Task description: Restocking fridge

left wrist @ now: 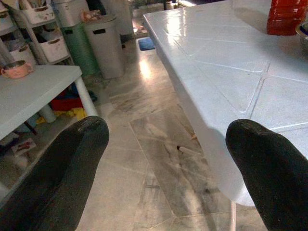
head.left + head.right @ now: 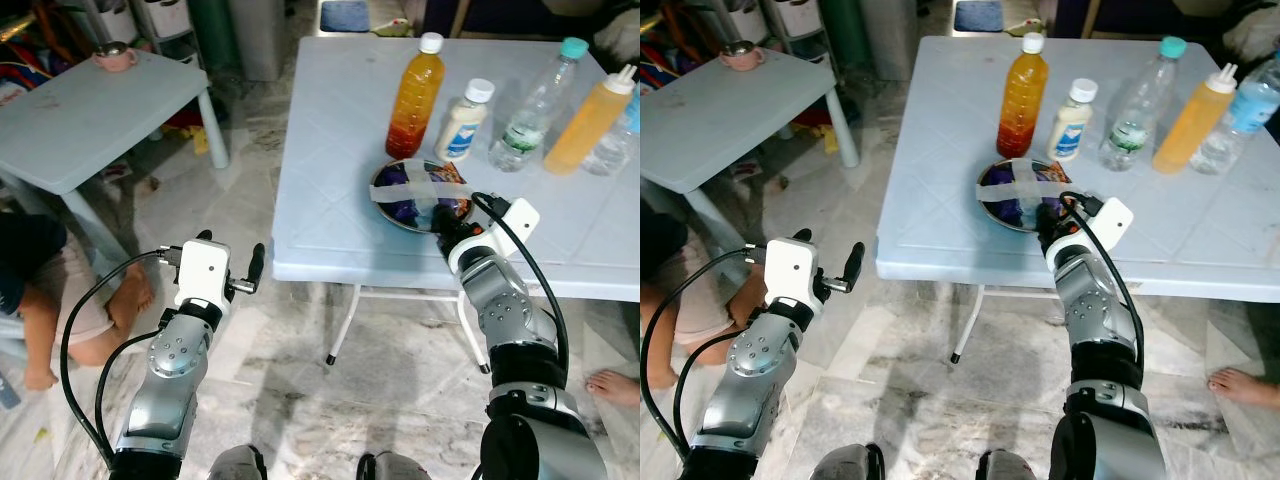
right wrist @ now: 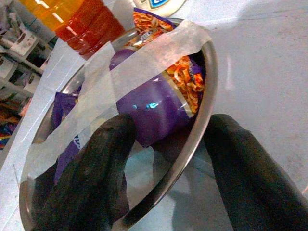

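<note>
Right gripper [image 3: 163, 159] apart, straddling metal bowl [image 3: 204, 103] rim; taped purple packet [image 3: 154, 108] lies flat inside. Left gripper [image 1: 168, 163] apart.

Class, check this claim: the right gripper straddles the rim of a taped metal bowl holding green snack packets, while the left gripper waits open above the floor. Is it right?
One detail is wrong: the packets are purple, not green, as the right wrist view shows. The rest holds: the right gripper straddles the rim of the taped metal bowl, and the left gripper waits open above the floor.
</note>
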